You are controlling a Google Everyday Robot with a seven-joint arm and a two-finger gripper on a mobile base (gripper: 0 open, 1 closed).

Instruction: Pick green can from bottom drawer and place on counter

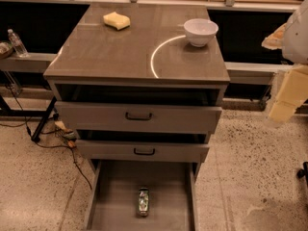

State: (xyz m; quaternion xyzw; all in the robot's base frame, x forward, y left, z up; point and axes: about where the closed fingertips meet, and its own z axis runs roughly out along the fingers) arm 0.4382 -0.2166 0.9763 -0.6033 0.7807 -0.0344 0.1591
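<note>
The glossy grey-brown rectangular counter [120, 52] bears a thin white curved arc [159, 52]. On it, the pale yellow sponge block [116, 20] and the round white bowl [200, 31] stand out brightly. The two shallow grey-brown upper drawers [96, 117] have black handles. The deep bottom drawer [115, 196] shows a plain flat grey floor, against which the small green can [143, 201] shows pale markings. The stone floor [250, 153] is beige with dark speckles. At the right edge, the robot's gripper [280, 112] is pale cream.
</note>
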